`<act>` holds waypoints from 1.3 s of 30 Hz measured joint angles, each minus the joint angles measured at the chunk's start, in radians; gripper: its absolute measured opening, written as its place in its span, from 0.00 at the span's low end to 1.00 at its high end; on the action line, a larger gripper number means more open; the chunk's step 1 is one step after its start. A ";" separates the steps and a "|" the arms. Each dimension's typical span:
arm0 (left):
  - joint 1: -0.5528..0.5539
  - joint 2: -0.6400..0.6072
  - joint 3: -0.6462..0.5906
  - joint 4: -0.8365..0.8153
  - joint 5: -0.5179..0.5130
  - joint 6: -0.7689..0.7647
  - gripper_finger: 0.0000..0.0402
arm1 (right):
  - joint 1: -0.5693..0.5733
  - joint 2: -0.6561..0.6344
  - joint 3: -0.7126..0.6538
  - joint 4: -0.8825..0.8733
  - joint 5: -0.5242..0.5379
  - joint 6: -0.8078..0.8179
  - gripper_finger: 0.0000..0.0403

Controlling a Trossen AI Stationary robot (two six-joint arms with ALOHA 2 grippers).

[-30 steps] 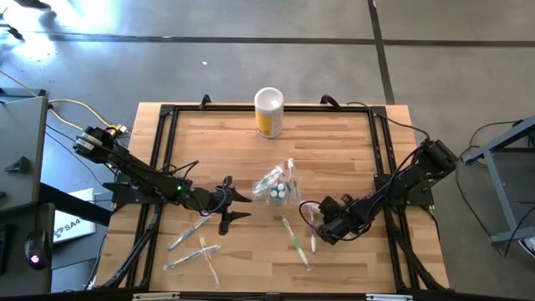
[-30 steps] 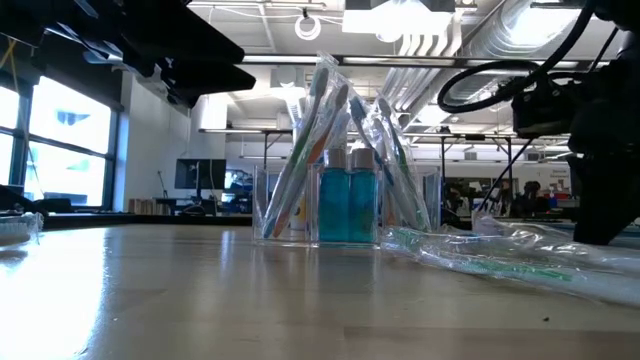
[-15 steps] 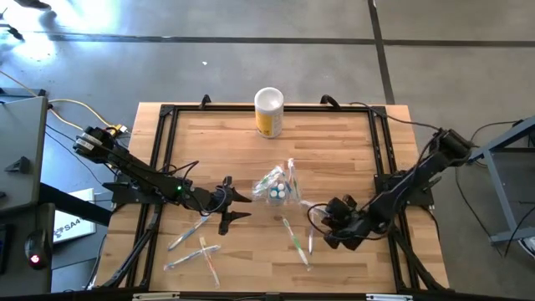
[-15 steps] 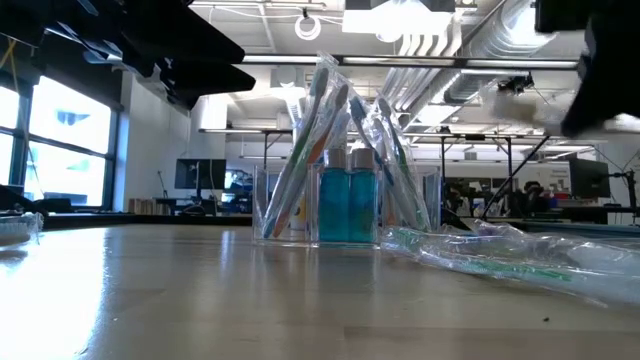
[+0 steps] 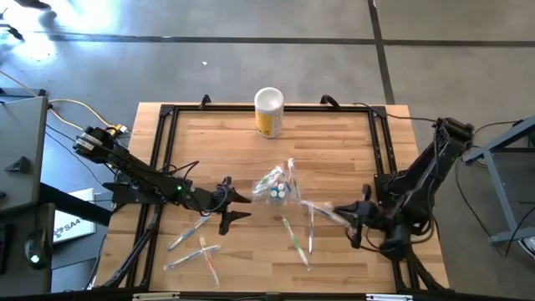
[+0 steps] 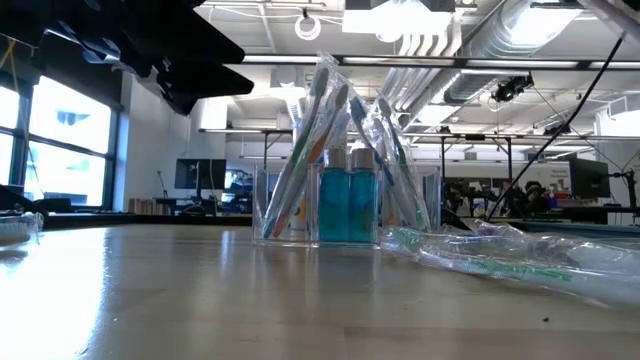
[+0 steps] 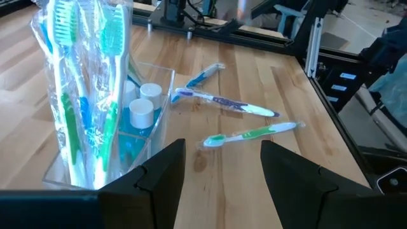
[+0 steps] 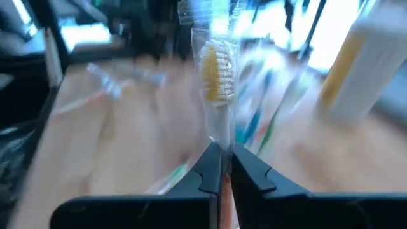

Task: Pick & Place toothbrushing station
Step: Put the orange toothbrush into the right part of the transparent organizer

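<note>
The toothbrushing station [image 5: 277, 189] is a clear holder standing on the table's middle, with wrapped toothbrushes and several teal tubes [image 6: 347, 205]. It also shows in the left wrist view [image 7: 102, 108]. My left gripper [image 5: 231, 207] is open and empty, just left of the station. My right gripper [image 5: 354, 219] is to the station's right, shut on a wrapped toothbrush [image 5: 326, 211] with yellow bristles [image 8: 216, 70]. Several loose wrapped toothbrushes lie flat on the table [image 5: 294, 238], [image 5: 191, 236]. My right gripper pinches the wrapped toothbrush's handle [image 8: 219, 145] between its two fingers, near the bristle end. The fingers come about level from the table's right side and lie along the brush. The brush sticks out ahead of the fingers toward the station, bristle end foremost.
A yellow canister with a white top [image 5: 269, 112] stands at the far edge's middle. A black frame [image 5: 380, 167] runs along the table's sides. More loose toothbrushes lie near the front left [image 5: 205, 256] and to the station's right [image 7: 251, 135].
My right gripper has gone toward the table's right edge and up, leaving the low view, and has carried the wrapped toothbrush with it. The toothbrush now points toward the station.
</note>
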 joint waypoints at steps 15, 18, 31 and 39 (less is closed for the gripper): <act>0.000 0.114 0.000 0.083 0.002 -0.045 0.50 | 0.034 0.043 -0.081 -0.017 0.433 0.119 0.02; 0.000 0.114 0.000 0.093 0.002 -0.035 0.50 | 0.025 0.042 -0.081 0.083 0.431 -0.027 0.02; 0.000 0.114 0.000 0.113 0.035 -0.019 0.50 | -0.244 0.040 -0.080 1.114 -0.217 -1.162 0.02; 0.000 0.114 0.000 0.120 0.072 -0.019 0.50 | -0.478 0.074 -0.174 1.297 -0.572 -1.119 0.02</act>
